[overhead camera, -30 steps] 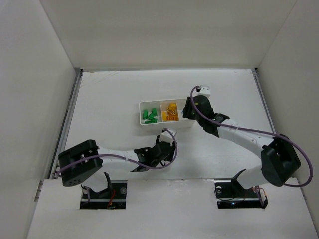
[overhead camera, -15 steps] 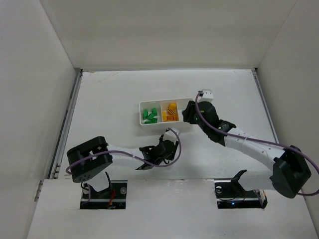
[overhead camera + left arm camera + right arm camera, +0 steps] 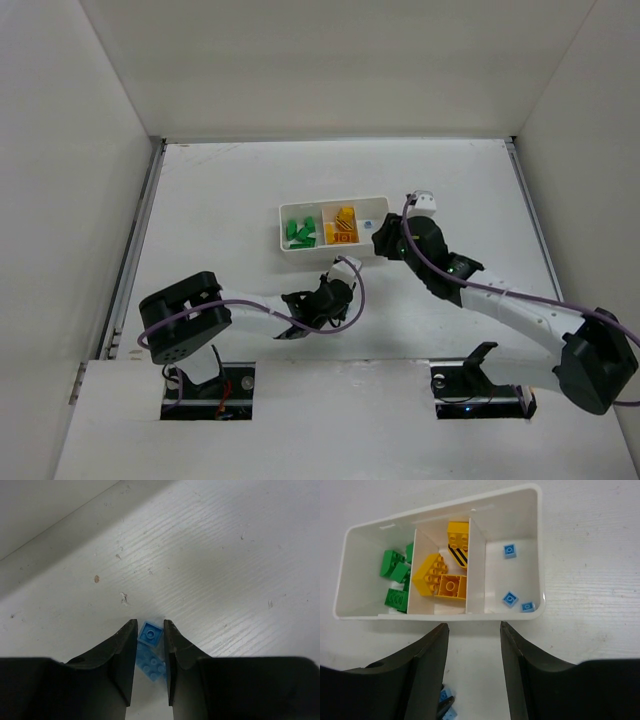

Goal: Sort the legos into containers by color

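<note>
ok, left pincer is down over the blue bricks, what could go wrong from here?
1. Two blue bricks lie together between the fingers of the left pincer; closing may pick up both, or pinch one askew and flick it away.
2. The right pincer hangs open just outside the tray, so the left arm might clip it carrying to the blue compartment.

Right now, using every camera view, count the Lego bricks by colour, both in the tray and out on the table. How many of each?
Green bricks: about 4 (piled, hard to separate)
Yellow bricks: 4
Blue bricks: 5, with 3 in the tray and 2 on the table between the left fingers
Total: about 13
</note>
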Available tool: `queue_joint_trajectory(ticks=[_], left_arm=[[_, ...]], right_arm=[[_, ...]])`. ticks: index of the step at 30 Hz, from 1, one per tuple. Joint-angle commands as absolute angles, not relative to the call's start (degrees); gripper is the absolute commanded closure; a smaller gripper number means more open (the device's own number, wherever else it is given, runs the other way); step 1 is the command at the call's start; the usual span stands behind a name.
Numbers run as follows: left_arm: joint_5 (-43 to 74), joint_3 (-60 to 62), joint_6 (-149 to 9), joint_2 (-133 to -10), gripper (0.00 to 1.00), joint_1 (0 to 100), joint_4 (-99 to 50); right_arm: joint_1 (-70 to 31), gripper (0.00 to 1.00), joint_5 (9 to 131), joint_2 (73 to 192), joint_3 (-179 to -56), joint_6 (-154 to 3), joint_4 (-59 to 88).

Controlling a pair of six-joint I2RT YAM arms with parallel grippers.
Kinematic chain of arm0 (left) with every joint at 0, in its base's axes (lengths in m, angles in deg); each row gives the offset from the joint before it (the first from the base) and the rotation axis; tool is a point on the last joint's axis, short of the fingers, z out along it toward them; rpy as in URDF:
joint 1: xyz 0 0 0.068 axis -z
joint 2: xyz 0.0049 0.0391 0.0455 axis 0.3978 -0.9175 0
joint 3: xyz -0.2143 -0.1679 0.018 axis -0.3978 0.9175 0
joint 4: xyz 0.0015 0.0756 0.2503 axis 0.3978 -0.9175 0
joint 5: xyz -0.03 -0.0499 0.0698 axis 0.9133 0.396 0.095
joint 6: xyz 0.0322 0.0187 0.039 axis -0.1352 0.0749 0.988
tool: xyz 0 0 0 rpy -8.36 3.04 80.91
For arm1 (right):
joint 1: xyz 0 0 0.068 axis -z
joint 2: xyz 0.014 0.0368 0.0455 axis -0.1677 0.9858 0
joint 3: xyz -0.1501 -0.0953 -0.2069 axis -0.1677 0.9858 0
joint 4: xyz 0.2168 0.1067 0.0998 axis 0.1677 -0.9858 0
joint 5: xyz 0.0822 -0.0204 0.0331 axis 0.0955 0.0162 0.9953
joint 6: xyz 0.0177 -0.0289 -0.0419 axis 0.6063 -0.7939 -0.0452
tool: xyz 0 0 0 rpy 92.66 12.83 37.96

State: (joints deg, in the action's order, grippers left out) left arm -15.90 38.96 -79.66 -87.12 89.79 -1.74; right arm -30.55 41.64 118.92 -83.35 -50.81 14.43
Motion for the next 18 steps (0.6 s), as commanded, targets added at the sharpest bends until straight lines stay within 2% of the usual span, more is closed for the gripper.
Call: queue_joint_trajectory(ticks=[1, 6, 11, 18], left_arm=[[-16.52, 36.95, -78.95, -86.63, 0.81, 89.49, -1.58], [-17.84, 36.42, -77.98, -80.84, 0.83, 89.14, -1.41], [-17.31, 34.58, -77.63, -75.21, 0.84, 87.38, -1.23], [-13.10, 24.22, -77.45, -80.37, 0.84, 81.67, 0.97]], right_arm=[[-30.99, 0.49, 41.87, 117.16, -82.47, -50.43, 18.28], [-30.99, 0.49, 41.44, 115.06, -80.36, -50.26, 18.37], [-30.99, 0.55, 41.70, 111.98, -76.93, -48.41, 18.37], [-31.08, 0.64, 41.44, 109.25, -72.36, -45.25, 18.46]])
